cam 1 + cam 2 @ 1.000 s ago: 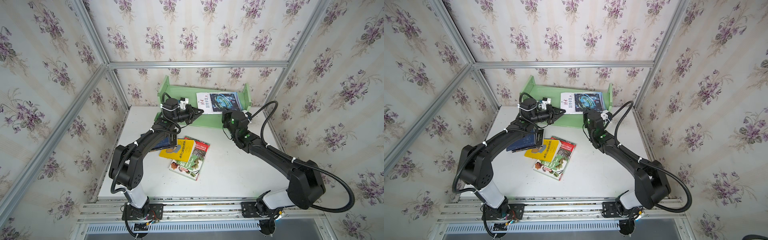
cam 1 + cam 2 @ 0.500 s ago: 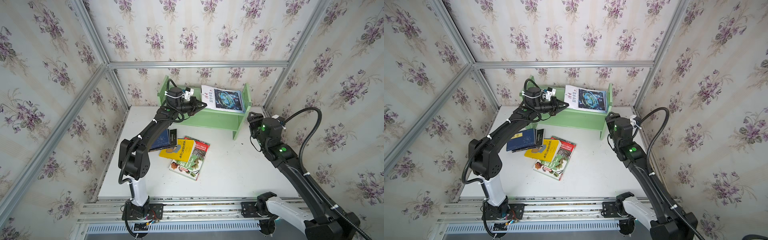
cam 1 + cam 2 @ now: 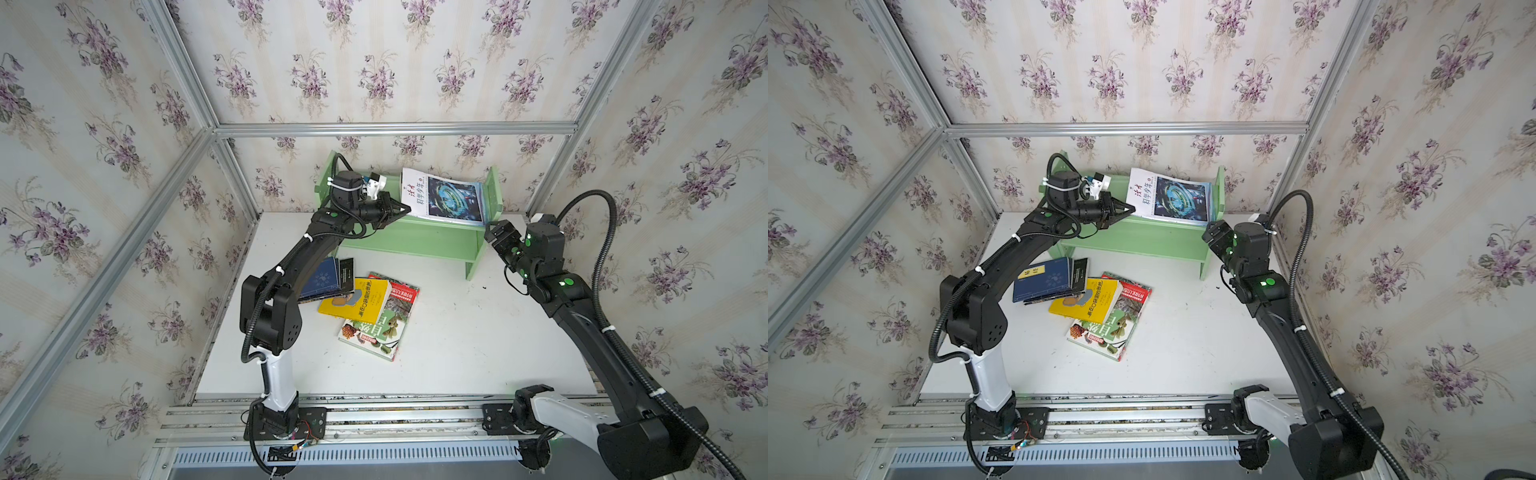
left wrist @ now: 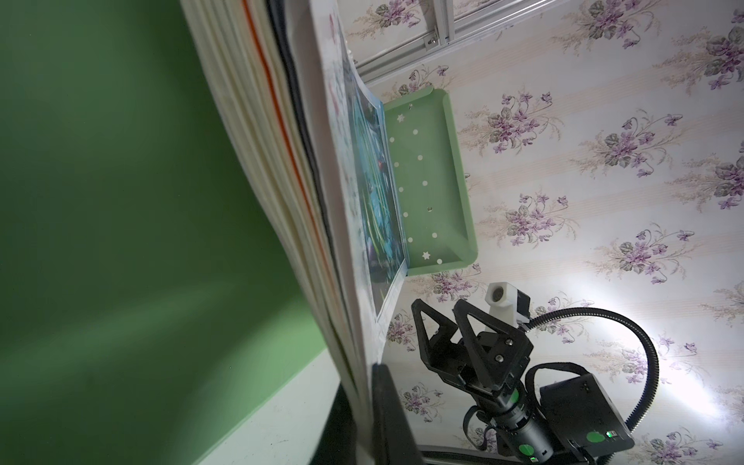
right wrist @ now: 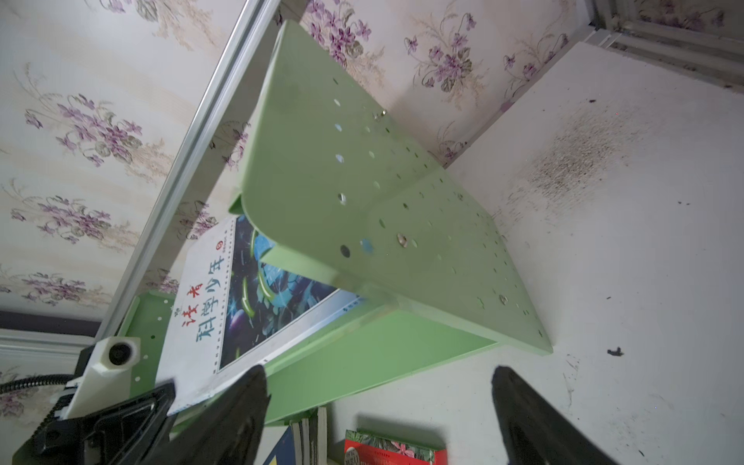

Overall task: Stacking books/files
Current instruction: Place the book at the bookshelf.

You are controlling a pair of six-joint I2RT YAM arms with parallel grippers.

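Green shelf (image 3: 415,243) now carries the blue-swirl book (image 3: 453,201). It sits tilted at the shelf's right end, outermost of a leaning pile, its far edge up near the end wall.

Change over the last second: the right pincer (image 3: 492,232) has let go and backed off to just beside the shelf's end, fingers spread wide with nothing between them. The left pincer (image 3: 401,210) has stayed on the book's free edge. It's closed, tips either side of the lower corner, which looks like a grip, not a prop.

So that book reads as still held.

Left on the bench (image 3: 457,340): yellow book (image 3: 357,301) over the green-and-red book (image 3: 388,328), with the navy book (image 3: 324,280) and black book (image 3: 347,272) beside them, untouched.

Right arm looks free to fetch one. Risk: the leaning book slides once the left tips withdraw.
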